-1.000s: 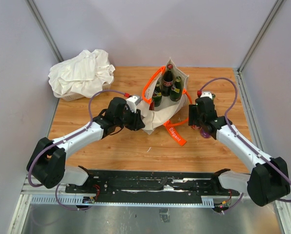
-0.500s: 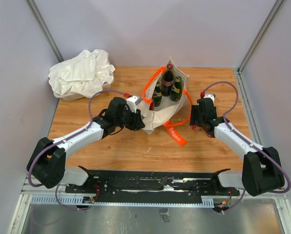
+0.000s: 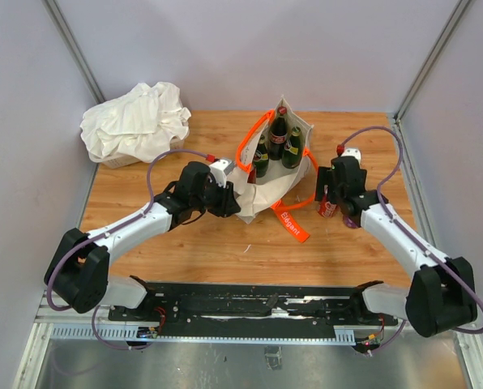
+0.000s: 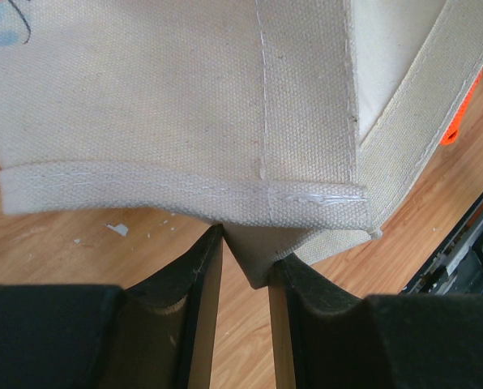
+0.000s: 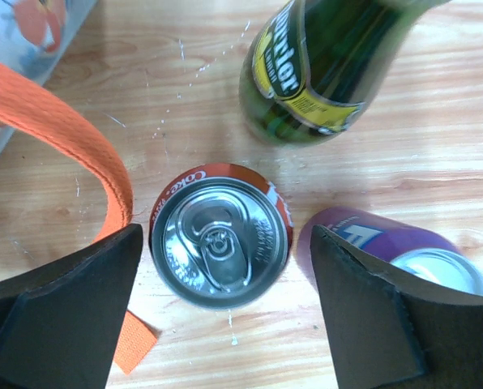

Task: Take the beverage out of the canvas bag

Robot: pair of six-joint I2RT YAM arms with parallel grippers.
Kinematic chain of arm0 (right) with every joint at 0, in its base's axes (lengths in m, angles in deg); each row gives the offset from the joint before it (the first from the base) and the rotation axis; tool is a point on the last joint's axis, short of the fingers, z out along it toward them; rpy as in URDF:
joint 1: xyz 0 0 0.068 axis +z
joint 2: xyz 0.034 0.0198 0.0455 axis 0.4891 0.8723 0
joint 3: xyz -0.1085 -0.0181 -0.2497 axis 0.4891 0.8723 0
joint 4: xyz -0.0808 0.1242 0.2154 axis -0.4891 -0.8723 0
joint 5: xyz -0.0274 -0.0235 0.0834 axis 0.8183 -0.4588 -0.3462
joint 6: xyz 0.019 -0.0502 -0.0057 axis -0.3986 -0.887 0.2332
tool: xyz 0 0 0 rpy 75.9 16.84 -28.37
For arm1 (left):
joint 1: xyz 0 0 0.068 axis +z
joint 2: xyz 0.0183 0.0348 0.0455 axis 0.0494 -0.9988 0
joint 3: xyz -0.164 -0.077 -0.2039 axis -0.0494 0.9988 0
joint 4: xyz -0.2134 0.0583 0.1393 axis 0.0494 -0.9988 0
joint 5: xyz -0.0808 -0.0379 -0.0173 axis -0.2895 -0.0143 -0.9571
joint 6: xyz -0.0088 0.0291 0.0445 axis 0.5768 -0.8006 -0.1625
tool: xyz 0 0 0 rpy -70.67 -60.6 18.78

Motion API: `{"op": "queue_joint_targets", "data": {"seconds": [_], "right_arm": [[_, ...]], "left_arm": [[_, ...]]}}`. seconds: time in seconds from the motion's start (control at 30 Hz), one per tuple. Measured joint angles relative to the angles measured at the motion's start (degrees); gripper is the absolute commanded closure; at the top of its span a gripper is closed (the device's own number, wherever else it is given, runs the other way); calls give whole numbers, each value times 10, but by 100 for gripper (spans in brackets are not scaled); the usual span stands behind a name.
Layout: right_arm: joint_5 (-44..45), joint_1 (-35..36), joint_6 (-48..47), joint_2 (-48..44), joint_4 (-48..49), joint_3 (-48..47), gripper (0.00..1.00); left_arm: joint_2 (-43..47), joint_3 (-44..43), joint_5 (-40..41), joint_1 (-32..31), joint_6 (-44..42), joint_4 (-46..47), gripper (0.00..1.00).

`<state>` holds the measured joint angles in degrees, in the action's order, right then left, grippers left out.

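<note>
Canvas bag [image 3: 254, 194] sits mid-table, two green glass bottles [image 3: 278, 139] and a dark cola bottle standing inside it. Left gripper [image 4: 245, 271] is clenched on a fold of canvas at the bag's corner. Right gripper [image 5: 227, 239] is spread around an upright red cola can [image 5: 221, 251] on the wood, not squeezing it. A purple can [image 5: 403, 255] is just beside.

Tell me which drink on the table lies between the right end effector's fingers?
The red cola can, upright with its silver lid showing; the purple can and the green bottle are outside the open right end effector.
</note>
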<state>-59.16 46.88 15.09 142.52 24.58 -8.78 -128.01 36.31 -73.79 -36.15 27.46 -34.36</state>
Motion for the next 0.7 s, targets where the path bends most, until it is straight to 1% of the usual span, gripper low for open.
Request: {"op": "queue_joint_targets", "data": {"seconds": [0.1, 0.27, 0.4, 0.53, 0.57, 0.6, 0.63, 0.7], "right_arm": [[18, 12, -12, -31, -19, -29, 23], [34, 52, -43, -71, -24, -103, 41], [29, 71, -72, -62, -17, -176, 53], [-7, 78, -98, -17, 5, -249, 61], [-18, 79, -103, 0, 13, -266, 67], [-27, 80, -108, 16, 19, -279, 82], [-36, 80, -113, 33, 22, -292, 89], [-56, 82, -121, 75, 29, -323, 92]], "left_arm": [[0, 0, 0, 0, 0, 0, 69], [0, 0, 0, 0, 0, 0, 69], [0, 0, 0, 0, 0, 0, 69], [-3, 0, 0, 0, 0, 2, 70], [-3, 0, 0, 0, 0, 2, 70], [-4, 0, 0, 0, 0, 2, 70], [-4, 0, 0, 0, 0, 3, 70], [-5, 0, 0, 0, 0, 3, 70]]}}
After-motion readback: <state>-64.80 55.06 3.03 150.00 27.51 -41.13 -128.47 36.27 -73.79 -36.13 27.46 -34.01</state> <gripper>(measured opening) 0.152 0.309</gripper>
